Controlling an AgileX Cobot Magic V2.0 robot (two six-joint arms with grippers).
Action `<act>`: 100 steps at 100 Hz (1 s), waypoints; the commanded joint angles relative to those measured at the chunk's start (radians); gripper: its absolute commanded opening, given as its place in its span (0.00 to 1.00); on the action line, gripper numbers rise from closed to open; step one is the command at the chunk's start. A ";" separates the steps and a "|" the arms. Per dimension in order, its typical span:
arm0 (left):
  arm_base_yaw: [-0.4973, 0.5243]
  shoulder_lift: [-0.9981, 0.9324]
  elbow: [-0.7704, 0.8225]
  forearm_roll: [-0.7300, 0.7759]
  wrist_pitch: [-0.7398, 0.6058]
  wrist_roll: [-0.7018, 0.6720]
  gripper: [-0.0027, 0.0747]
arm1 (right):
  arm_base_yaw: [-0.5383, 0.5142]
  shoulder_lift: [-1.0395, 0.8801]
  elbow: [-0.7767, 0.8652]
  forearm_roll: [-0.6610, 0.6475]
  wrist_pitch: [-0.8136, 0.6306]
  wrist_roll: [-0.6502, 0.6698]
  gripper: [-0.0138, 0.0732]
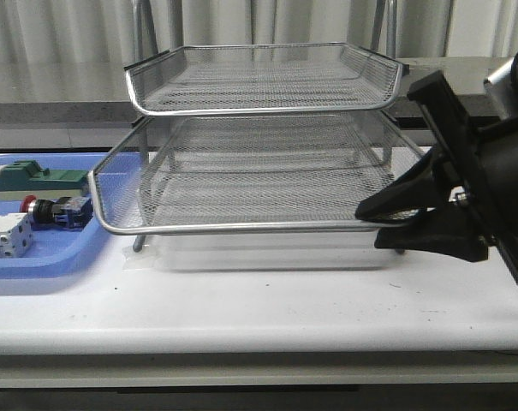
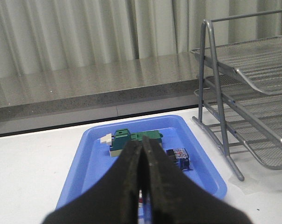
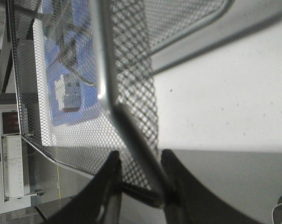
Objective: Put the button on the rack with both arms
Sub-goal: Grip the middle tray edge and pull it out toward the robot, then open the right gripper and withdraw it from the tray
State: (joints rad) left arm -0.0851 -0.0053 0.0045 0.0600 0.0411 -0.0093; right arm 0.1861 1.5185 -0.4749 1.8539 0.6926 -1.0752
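The button (image 1: 53,210), with its red cap and blue rear block, lies in the blue tray (image 1: 36,265) left of the rack (image 1: 241,228). In the left wrist view only its blue rear block (image 2: 178,157) shows beside my fingers. My left gripper (image 2: 141,145) is shut and empty above the tray's near part, out of the front view. My right gripper (image 1: 370,214) is at the front right corner of the rack's lower tray, which is slid forward. Its jaws (image 3: 141,156) hold the tray's chrome rim (image 3: 103,70) between them.
A green block (image 1: 32,177) and a white-grey block (image 1: 6,235) lie in the blue tray beside the button. The rack's side posts (image 2: 215,93) stand just right of the tray. My right arm (image 1: 490,188) fills the right side of the front view.
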 commanded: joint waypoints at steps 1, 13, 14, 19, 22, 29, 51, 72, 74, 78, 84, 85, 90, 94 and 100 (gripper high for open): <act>0.002 -0.031 0.033 0.000 -0.078 -0.011 0.01 | 0.019 -0.061 0.020 -0.107 0.062 -0.072 0.08; 0.002 -0.031 0.033 0.000 -0.078 -0.011 0.01 | 0.019 -0.087 0.036 -0.107 0.054 -0.072 0.10; 0.002 -0.031 0.033 0.000 -0.078 -0.011 0.01 | 0.019 -0.090 0.037 -0.107 0.056 -0.072 0.11; 0.002 -0.031 0.033 0.000 -0.078 -0.011 0.01 | 0.019 -0.093 0.037 -0.107 0.056 -0.073 0.16; 0.002 -0.031 0.033 0.000 -0.078 -0.011 0.01 | 0.019 -0.094 0.037 -0.107 0.057 -0.075 0.21; 0.002 -0.031 0.033 0.000 -0.078 -0.011 0.01 | 0.019 -0.096 0.037 -0.107 0.064 -0.089 0.38; 0.002 -0.031 0.033 0.000 -0.078 -0.011 0.01 | 0.019 -0.100 0.037 -0.126 0.122 -0.149 0.77; 0.002 -0.031 0.033 0.000 -0.078 -0.011 0.01 | 0.019 -0.154 0.037 -0.314 0.095 -0.075 0.77; 0.002 -0.031 0.033 0.000 -0.078 -0.011 0.01 | 0.019 -0.163 0.037 -0.342 0.091 -0.058 0.76; 0.002 -0.031 0.033 0.000 -0.078 -0.011 0.01 | 0.019 -0.184 0.037 -0.389 0.073 -0.026 0.75; 0.002 -0.031 0.033 0.000 -0.078 -0.011 0.01 | 0.019 -0.223 0.037 -0.485 0.046 0.046 0.73; 0.002 -0.031 0.033 0.000 -0.078 -0.011 0.01 | 0.019 -0.228 0.037 -0.496 0.043 0.054 0.72; 0.002 -0.031 0.033 0.000 -0.078 -0.011 0.01 | 0.019 -0.264 0.034 -0.593 0.028 0.134 0.71; 0.002 -0.031 0.033 0.000 -0.078 -0.011 0.01 | 0.019 -0.298 0.026 -0.659 0.020 0.191 0.71; 0.002 -0.031 0.033 0.000 -0.078 -0.011 0.01 | 0.019 -0.347 0.012 -0.781 0.011 0.300 0.71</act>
State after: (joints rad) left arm -0.0851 -0.0053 0.0045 0.0600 0.0411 -0.0093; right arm 0.2054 1.2518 -0.4241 1.2249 0.6907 -0.9147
